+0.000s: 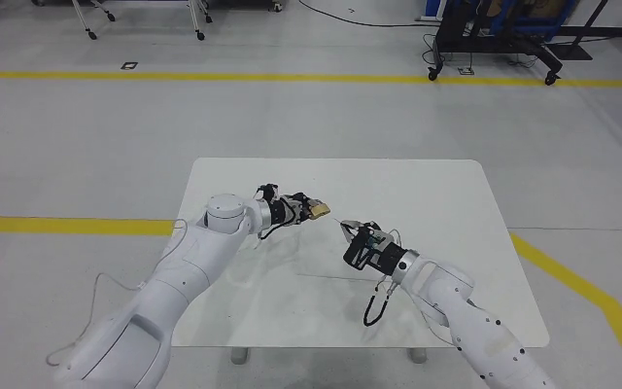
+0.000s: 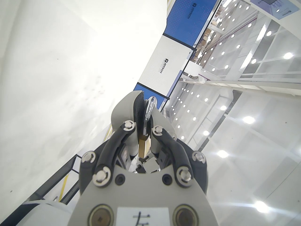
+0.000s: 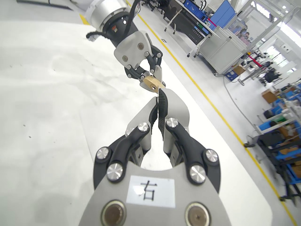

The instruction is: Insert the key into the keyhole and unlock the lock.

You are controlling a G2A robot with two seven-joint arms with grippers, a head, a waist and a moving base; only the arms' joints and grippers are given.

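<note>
1. Top view first: both arms are up over the white desk [image 1: 437, 194] and meet near its middle, the left gripper [image 1: 301, 209] on one side and the right gripper [image 1: 360, 241] facing it.
2. The left gripper is clamped on the brass lock [image 3: 153, 82] and holds it off the desk. Its own wrist view shows the brass body and the silver shackle [image 2: 150, 109] caught between the pads.
3. In the right wrist view, the right gripper's pads are pressed together on something thin. I take it for the key [image 1: 344, 227], though only a sliver pokes out.
4. The keyhole [image 3: 153, 87] faces the right gripper, and the pads' tips sit just beside the lock, a touch off the hole's line.
5. Step in hand, as I read it: lining up for insertion, with the key not yet in.
6. What's next calls for a fine sideways correction onto the hole, with the blade turned to match the slot. After that comes a straight, gentle push while the left gripper keeps the lock rigid. The twist comes only after the key seats.
</note>
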